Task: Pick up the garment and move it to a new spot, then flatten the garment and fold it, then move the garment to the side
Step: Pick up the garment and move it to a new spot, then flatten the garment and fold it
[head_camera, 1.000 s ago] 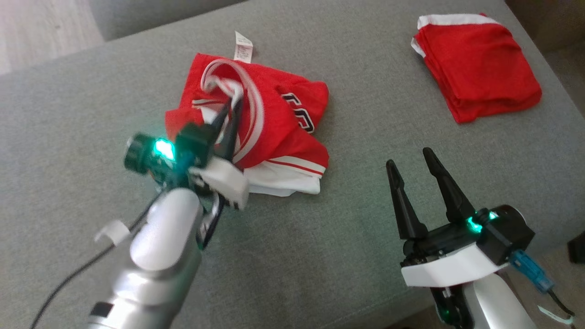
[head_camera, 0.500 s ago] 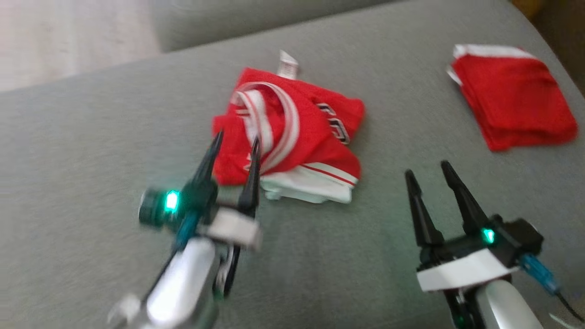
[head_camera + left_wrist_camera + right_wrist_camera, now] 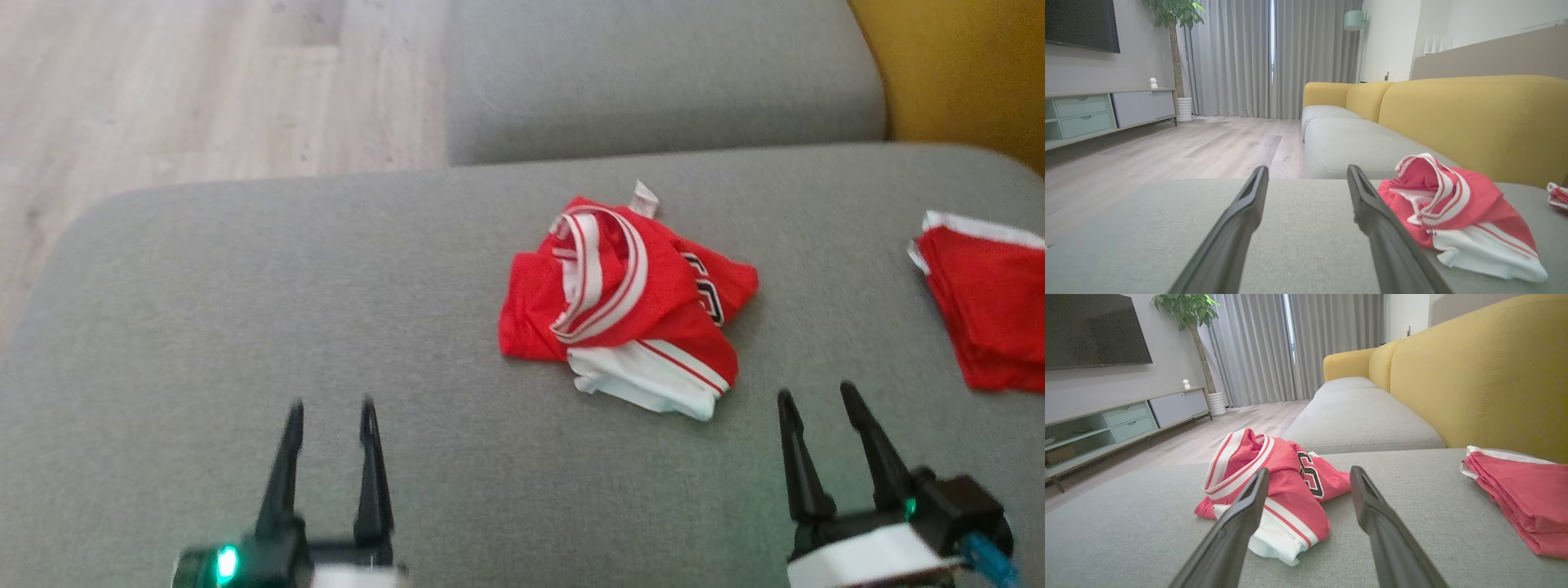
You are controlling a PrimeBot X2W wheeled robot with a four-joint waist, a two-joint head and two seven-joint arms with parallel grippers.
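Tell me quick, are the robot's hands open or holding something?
Left gripper: open, holding nothing.
Right gripper: open, holding nothing.

Folded red garment (image 3: 992, 318) on grey sofa (image 3: 310, 286)

Tapered black fingers (image 3: 372, 482), white casing (image 3: 865, 557), green light (image 3: 226, 563), blue plug (image 3: 989, 557)

Crumpled red jersey (image 3: 629, 302), white sleeve and striped trim, on grey cushion (image 3: 245, 327).
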